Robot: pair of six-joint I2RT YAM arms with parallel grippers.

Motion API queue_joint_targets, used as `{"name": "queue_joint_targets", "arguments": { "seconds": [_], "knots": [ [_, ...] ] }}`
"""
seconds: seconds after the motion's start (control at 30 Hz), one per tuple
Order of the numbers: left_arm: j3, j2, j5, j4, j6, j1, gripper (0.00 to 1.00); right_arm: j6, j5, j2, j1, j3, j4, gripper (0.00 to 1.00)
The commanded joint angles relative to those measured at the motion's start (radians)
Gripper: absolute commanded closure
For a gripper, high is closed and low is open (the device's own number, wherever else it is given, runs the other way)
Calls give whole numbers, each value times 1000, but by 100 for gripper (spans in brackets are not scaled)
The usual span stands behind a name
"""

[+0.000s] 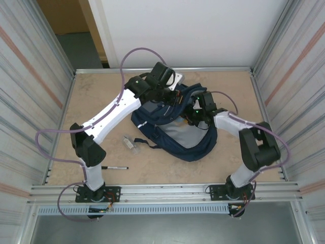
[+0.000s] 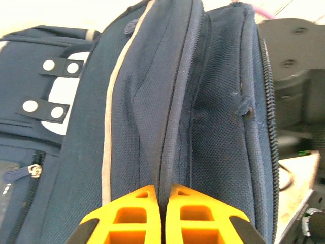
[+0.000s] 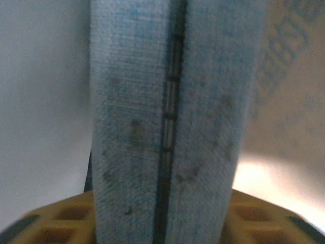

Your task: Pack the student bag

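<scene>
Pinching student bag [image 1: 175, 134] zip seam mid-table w/ left gripper [image 2: 161, 193] clamped on fabric, you're prob. just starting; right gripper [image 3: 162, 218] grip: can't tell; pen [image 1: 114, 167] + clear item [image 1: 130, 143] lying outside, unpacked.

Navy student bag [image 1: 175, 145] — slumped mid-scene, opened, pale grey lining showing.
</scene>
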Motion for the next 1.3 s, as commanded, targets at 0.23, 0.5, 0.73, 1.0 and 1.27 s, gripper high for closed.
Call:
{"name": "queue_joint_targets", "arguments": {
  "seconds": [0.23,0.5,0.73,1.0,1.27],
  "knots": [
    [-23,-94,110,173,-48,50,100,143,130,42,74,69,-32,31],
    [-87,-101,156,228,-64,79,100,-38,162,-102,51,12,-197,29],
    [-83,-97,179,233,-68,79,100,-64,173,-37,9,7,-131,41],
    [-66,-76,229,246,-85,79,100,-41,63,110,61,48,43,62],
    [-110,-73,240,288,-114,79,100,76,28,217,124,168,166,69]
  ]
}}
